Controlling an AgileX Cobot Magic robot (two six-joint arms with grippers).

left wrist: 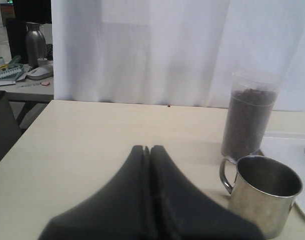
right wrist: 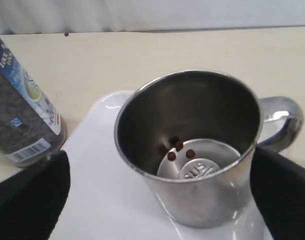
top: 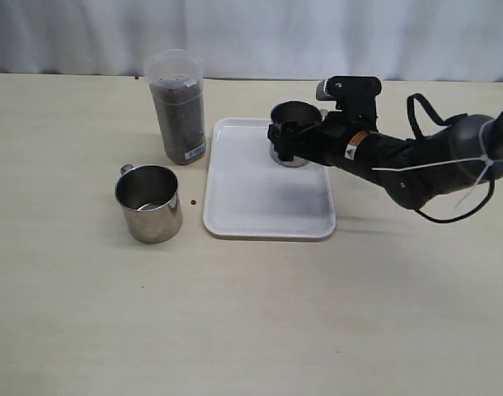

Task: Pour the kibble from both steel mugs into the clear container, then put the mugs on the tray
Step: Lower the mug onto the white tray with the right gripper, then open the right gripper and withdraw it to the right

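Steel mug [top: 296, 114] stands upright on the tray [top: 264, 202], at the tray corner nearest the desk [top: 251, 313] edge under the white curtain [top: 251, 33]. Right tool [top: 298, 139] straddles it with jaws apart, and one finger is visibly clear of the wall. We judge this mug placed.

Clear container [top: 173, 64], near the same desk edge and just beside the tray, is filled about three quarters full with kibble [top: 177, 115]. Second mug [top: 148, 202] sits on the desk beside the tray's long side and looks empty. We take the pouring as done; what is left is carrying this mug onto the tray. One stray pellet [top: 192, 202] lies on the desk between it and the tray.

Right wrist view alone shows three pellets [right wrist: 178, 149] lying on the first mug's floor. Left wrist view alone shows the left tool [left wrist: 150, 152], jaws pressed together and holding nothing, near the second mug. The exterior view does not show it.
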